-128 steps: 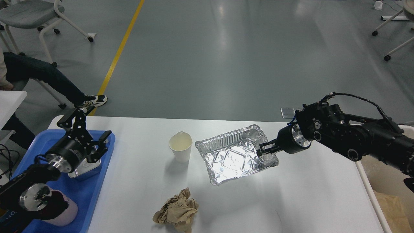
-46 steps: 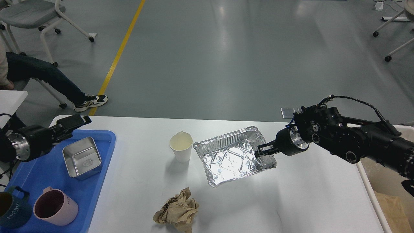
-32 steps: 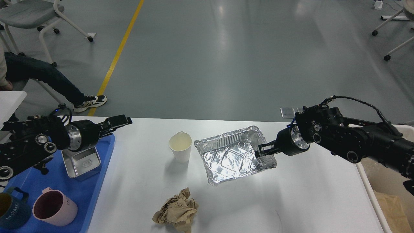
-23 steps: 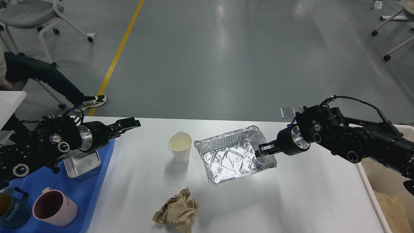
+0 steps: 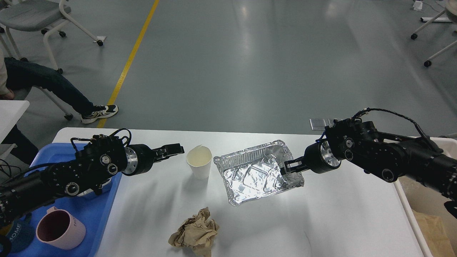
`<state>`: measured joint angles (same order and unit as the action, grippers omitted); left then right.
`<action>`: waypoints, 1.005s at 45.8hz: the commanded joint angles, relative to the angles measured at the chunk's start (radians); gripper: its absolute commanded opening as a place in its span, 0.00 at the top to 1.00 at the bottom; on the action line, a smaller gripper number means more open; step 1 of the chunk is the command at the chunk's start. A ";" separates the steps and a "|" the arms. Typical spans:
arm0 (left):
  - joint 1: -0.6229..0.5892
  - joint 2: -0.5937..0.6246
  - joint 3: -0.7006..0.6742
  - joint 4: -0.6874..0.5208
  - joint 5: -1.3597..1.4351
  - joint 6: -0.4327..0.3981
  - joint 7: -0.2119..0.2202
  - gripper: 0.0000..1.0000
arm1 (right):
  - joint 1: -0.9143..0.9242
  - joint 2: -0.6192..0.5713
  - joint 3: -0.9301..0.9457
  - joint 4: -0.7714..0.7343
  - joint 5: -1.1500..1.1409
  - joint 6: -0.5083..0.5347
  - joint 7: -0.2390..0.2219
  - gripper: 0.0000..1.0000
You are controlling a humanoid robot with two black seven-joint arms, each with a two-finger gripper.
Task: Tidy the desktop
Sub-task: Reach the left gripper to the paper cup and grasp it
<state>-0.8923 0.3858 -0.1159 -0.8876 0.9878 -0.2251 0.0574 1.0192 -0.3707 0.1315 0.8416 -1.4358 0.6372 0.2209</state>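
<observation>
Desktop (image 5: pixel 321 221): white, glossy, rounded corners, spanning the lower frame. On it: white paper cup (image 5: pixel 199 161), crumpled brown paper (image 5: pixel 195 232); foil tray held above it. Right gripper (image 5: pixel 290 167) clamped on the foil tray's right rim. Left gripper (image 5: pixel 175 149) just beside the cup; finger state unreadable.
</observation>
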 commanded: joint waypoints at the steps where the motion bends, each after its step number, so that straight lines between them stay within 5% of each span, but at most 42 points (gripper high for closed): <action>1: -0.002 -0.048 0.012 0.045 -0.001 0.007 0.001 0.05 | -0.008 -0.004 0.005 0.001 0.000 -0.002 0.002 1.00; 13: -0.008 -0.157 0.022 0.137 -0.001 0.012 0.010 0.14 | -0.028 -0.004 0.007 0.002 0.000 -0.011 0.002 1.00; 21: -0.020 -0.166 0.081 0.141 -0.009 0.012 0.024 0.31 | -0.030 -0.004 0.008 0.002 0.000 -0.011 0.002 1.00; 32: -0.020 -0.163 0.107 0.141 -0.012 0.012 -0.002 0.84 | -0.031 -0.004 0.008 -0.001 0.000 -0.019 0.000 1.00; 37: -0.022 -0.162 0.114 0.141 -0.014 0.012 -0.037 1.00 | -0.031 -0.004 0.007 -0.002 0.000 -0.022 0.000 1.00; 46: -0.023 -0.156 0.119 0.141 -0.015 0.012 -0.054 1.00 | -0.034 -0.004 0.008 -0.002 0.000 -0.022 0.000 1.00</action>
<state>-0.9141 0.2254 0.0024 -0.7470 0.9741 -0.2130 0.0079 0.9852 -0.3742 0.1382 0.8391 -1.4357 0.6153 0.2209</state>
